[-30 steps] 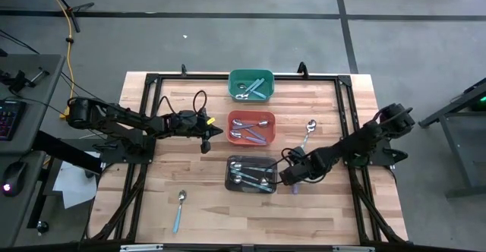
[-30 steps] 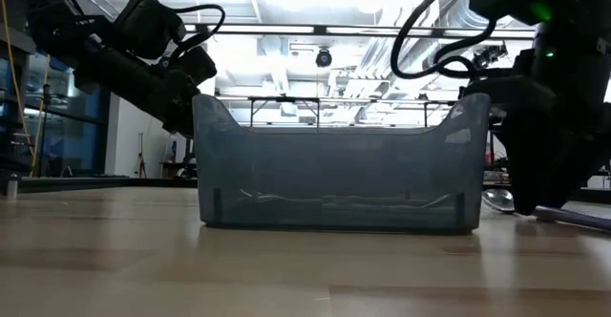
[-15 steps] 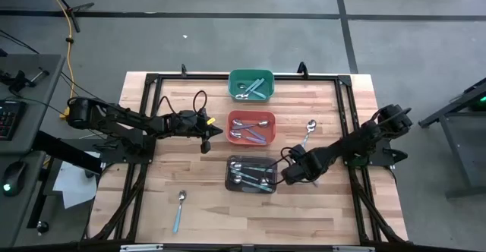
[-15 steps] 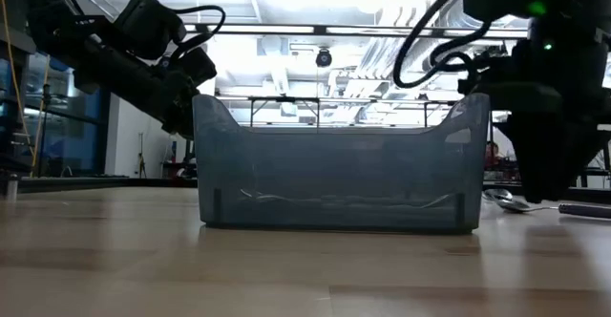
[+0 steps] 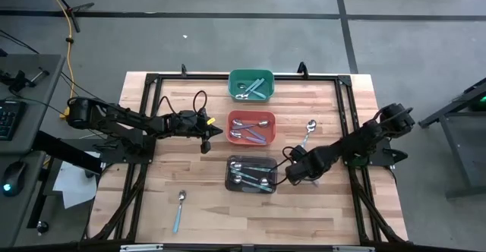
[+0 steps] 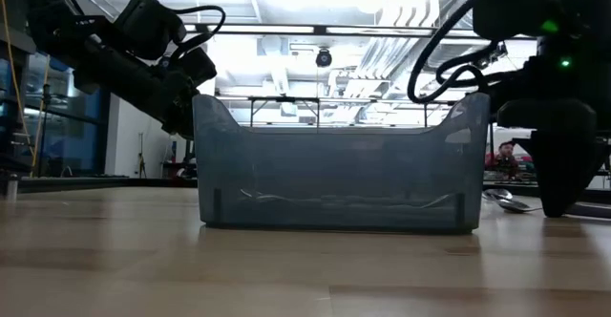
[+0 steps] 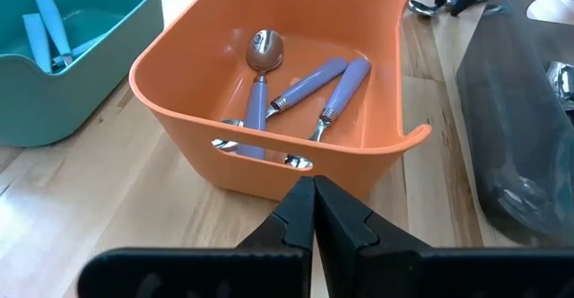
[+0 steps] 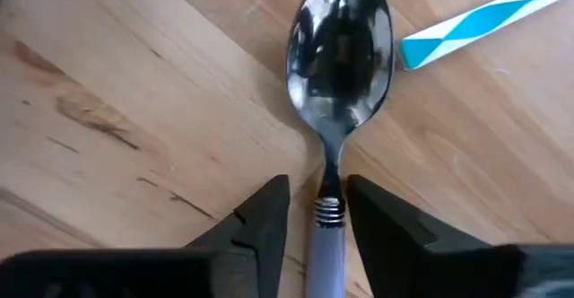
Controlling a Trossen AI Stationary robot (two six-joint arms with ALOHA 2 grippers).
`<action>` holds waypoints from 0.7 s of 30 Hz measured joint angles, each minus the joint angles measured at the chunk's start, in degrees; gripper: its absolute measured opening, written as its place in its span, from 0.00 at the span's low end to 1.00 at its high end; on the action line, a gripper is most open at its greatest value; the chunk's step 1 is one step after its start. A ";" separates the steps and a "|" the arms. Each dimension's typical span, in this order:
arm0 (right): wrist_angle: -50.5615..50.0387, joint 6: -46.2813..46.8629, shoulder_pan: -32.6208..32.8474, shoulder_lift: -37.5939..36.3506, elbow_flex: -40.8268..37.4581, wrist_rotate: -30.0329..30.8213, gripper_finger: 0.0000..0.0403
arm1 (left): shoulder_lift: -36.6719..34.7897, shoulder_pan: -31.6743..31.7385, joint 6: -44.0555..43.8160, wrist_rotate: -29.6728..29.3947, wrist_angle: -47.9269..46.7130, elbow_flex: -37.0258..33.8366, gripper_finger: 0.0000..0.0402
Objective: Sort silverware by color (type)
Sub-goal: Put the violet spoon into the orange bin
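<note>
A lavender-handled spoon (image 8: pixel 339 47) lies on the wood just right of the black bin (image 5: pixel 252 174). My right gripper (image 8: pixel 317 188) is open and points down over it (image 5: pixel 293 177). Its fingers stand on either side of the handle just behind the bowl's neck, with a gap on one side. My left gripper (image 7: pixel 314 210) is shut and empty. It hovers left of the orange bin (image 5: pixel 252 127), which holds lavender spoons (image 7: pixel 300 96). The green bin (image 5: pixel 251 85) holds light blue spoons, and the black bin holds teal ones.
A teal-and-white spoon (image 5: pixel 307 134) lies right of the orange bin, its handle end (image 8: pixel 475 20) close to the lavender spoon's bowl. A light blue spoon (image 5: pixel 179 209) lies near the table's near-left corner. The black bin's wall (image 6: pixel 339 164) stands just left of my right gripper.
My right gripper has shifted a little toward the table's right edge. It now stands over the lavender spoon, whose handle showed beside it a second ago. The left arm has kept still.
</note>
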 joint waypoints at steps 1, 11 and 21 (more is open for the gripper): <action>1.03 -0.22 -0.17 -0.04 -0.63 -0.16 0.29 | 0.00 0.00 -0.01 0.01 0.00 0.00 0.00; 0.89 -5.30 -0.56 -0.93 0.33 -0.80 0.03 | 0.00 0.00 -0.85 -0.43 0.04 0.00 0.00; -0.56 -14.03 -4.36 -7.04 6.61 2.81 0.01 | -0.02 -1.05 -1.56 -1.06 -0.09 0.00 0.00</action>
